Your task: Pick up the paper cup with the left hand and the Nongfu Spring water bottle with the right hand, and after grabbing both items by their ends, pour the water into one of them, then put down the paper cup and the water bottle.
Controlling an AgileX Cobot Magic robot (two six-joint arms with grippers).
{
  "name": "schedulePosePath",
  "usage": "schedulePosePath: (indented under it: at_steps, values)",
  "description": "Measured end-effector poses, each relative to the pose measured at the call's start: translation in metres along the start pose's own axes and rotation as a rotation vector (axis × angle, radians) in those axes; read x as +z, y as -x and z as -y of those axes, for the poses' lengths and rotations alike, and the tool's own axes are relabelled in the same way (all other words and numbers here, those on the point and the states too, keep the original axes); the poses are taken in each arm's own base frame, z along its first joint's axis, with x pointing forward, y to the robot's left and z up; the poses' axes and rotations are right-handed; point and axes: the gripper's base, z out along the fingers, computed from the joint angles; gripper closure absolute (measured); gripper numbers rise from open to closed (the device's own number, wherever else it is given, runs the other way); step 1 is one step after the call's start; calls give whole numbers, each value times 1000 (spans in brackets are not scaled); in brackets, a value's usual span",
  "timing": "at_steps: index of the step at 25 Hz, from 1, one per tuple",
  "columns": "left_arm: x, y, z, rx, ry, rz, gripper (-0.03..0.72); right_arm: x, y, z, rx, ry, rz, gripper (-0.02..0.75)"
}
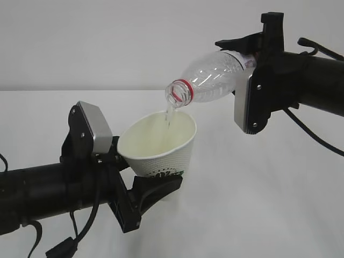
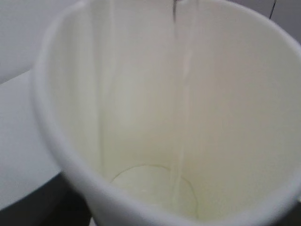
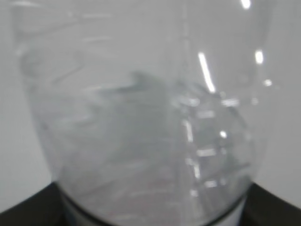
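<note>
Pouring now: my right pincer grips the Nongfu Spring water bottle by its base, mouth tilted just above the paper cup, which my left pincer clamps low so its rim catches the water.

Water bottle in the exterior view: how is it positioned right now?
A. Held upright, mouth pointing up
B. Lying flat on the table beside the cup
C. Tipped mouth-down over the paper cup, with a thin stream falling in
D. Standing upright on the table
C: the water bottle, gripped by the right hand, slants with its open mouth above the paper cup, and a stream of water runs into it.
</note>
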Motion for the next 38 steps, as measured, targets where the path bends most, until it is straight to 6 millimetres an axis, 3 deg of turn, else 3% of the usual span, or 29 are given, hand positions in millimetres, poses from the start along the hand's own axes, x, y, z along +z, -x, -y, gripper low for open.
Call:
schedulePosePath:
  at_steps: [38]
  values:
    - [0,-1,3,21,-30,-8,161,-2,1,4,-11,-14,0,292]
